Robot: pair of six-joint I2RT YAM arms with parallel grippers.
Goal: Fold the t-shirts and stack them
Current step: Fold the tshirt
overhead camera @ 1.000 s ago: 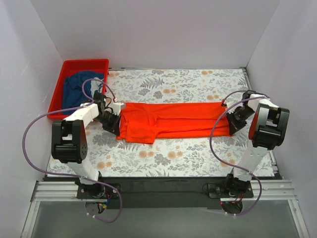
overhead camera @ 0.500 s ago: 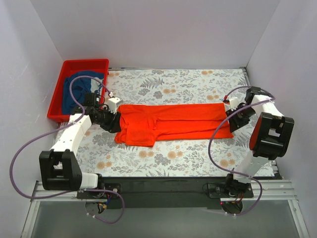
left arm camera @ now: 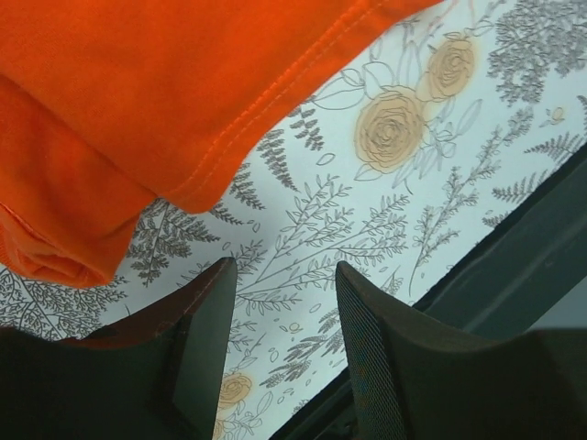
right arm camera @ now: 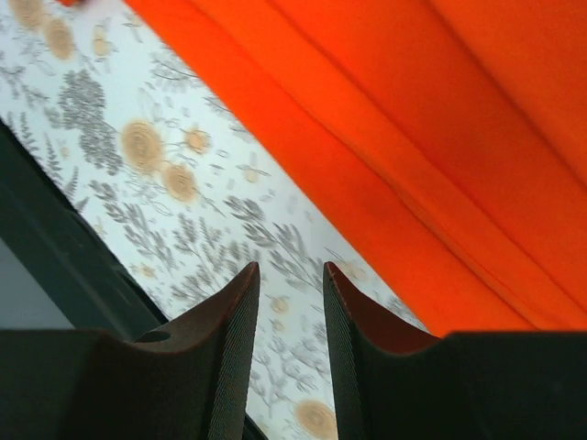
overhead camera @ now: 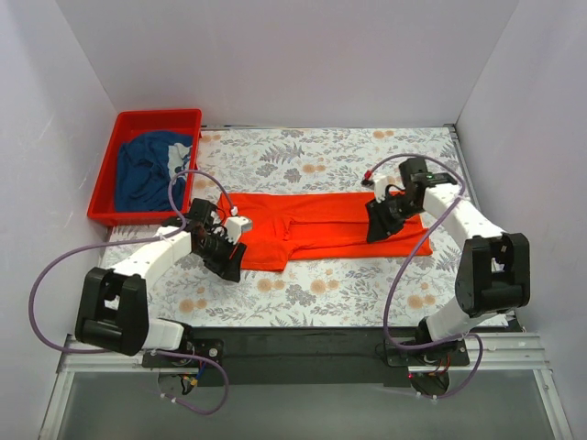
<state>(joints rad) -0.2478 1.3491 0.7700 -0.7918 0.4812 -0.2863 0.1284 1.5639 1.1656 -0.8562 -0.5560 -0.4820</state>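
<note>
The orange-red t-shirt (overhead camera: 321,225) lies as a long folded strip across the middle of the floral table. My left gripper (overhead camera: 227,261) is open and empty at the shirt's near left corner. In the left wrist view the shirt's hem (left arm camera: 138,119) lies just beyond the open gripper (left arm camera: 284,266). My right gripper (overhead camera: 378,227) is open and empty above the shirt's right part, near its front edge. In the right wrist view the shirt (right arm camera: 440,137) fills the upper right and the gripper (right arm camera: 290,268) is over bare tablecloth. The dark blue t-shirt (overhead camera: 147,165) lies crumpled in the red bin.
The red plastic bin (overhead camera: 156,115) stands at the back left corner. White walls close in the table on three sides. The table's dark front edge shows in the left wrist view (left arm camera: 514,247) and in the right wrist view (right arm camera: 55,238).
My left gripper has moved from the shirt's left end toward the near left corner. My right gripper has moved left from the shirt's right end to over the shirt.
</note>
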